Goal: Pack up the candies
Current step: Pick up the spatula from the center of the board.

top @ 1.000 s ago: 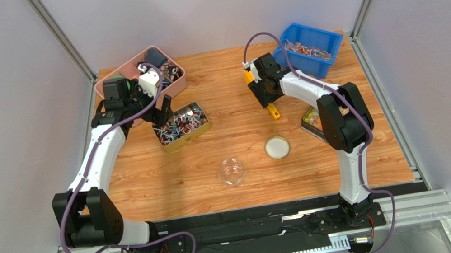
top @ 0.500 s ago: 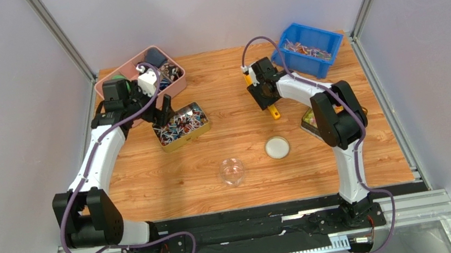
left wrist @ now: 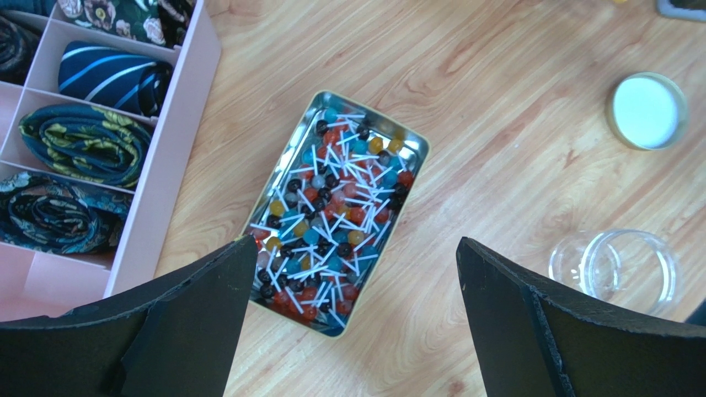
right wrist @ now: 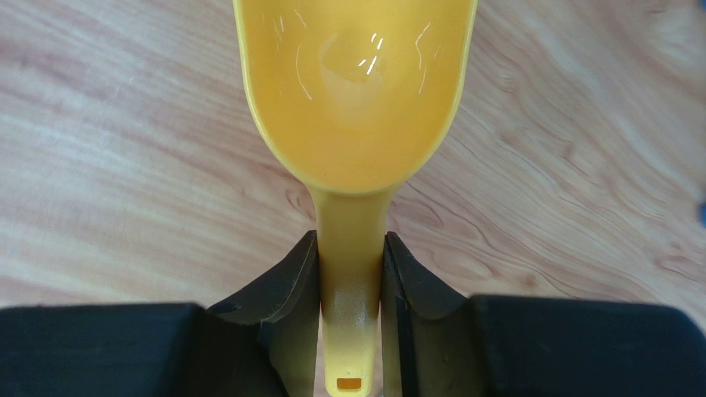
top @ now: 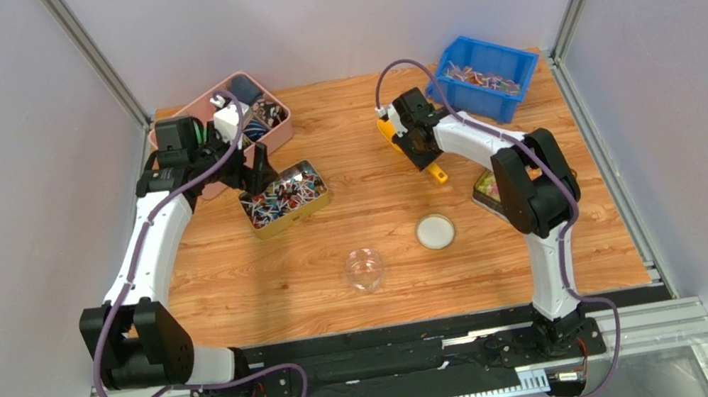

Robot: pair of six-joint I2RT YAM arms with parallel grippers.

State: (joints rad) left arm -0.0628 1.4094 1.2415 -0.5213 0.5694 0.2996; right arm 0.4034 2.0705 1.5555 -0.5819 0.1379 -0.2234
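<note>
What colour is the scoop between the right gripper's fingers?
Bright yellow all over, glossy plastic; the scoop shows best in the right wrist view.

Far-left corner of your desk (top: 364, 170) has the divided box (top: 202, 102) with rolled ties (left wrist: 91, 141) in it. The tin (top: 291, 215) of lollipops (left wrist: 336, 207) sits just in front, a bit right. The candies (top: 480, 75) are in the bin (top: 483, 105) at far right. The scoop (right wrist: 356, 74) is left of it, in your right tool (right wrist: 350, 248). The jar (top: 365, 269) is front-middle, with the lid (top: 435, 231) just right of it.
</note>
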